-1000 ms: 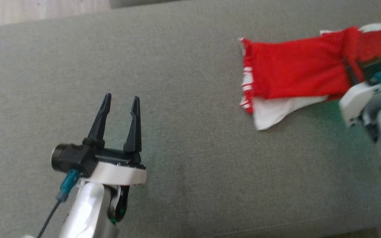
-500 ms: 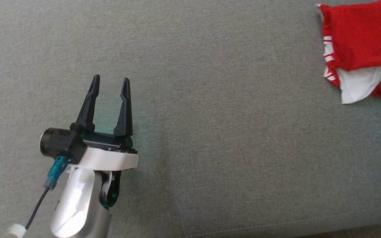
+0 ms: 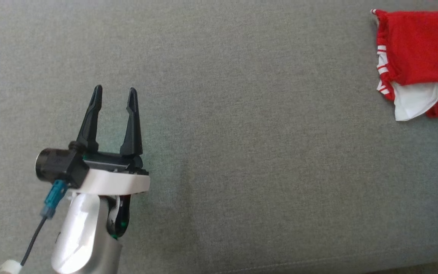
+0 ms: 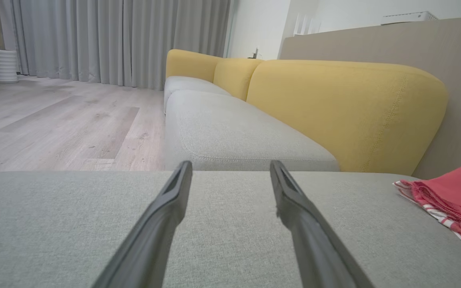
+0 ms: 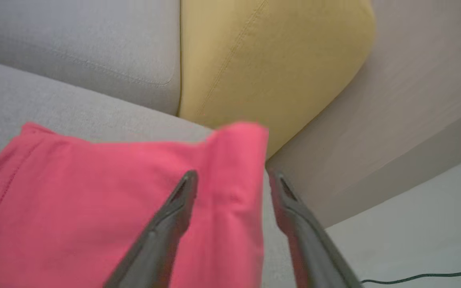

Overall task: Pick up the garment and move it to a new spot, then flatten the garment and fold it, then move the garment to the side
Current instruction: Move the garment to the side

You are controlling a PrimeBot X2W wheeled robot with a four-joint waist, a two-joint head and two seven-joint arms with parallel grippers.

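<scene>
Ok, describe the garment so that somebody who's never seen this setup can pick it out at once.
Start with the broad grey seat cushion near the yellow backrest. At its right end, far from the open left gripper, lies the garment, folded over on itself. It is the one bright red thing there, with red-and-white striped trim and a white layer peeking out from beneath.

1 red garment [image 3: 416,49], far-right edge of grey seat [image 3: 242,152]. Left gripper [image 3: 114,95] + right gripper [image 5: 233,176] = 2 total. Yellow back cushions [image 4: 346,108] x3. Cables x2.
</scene>
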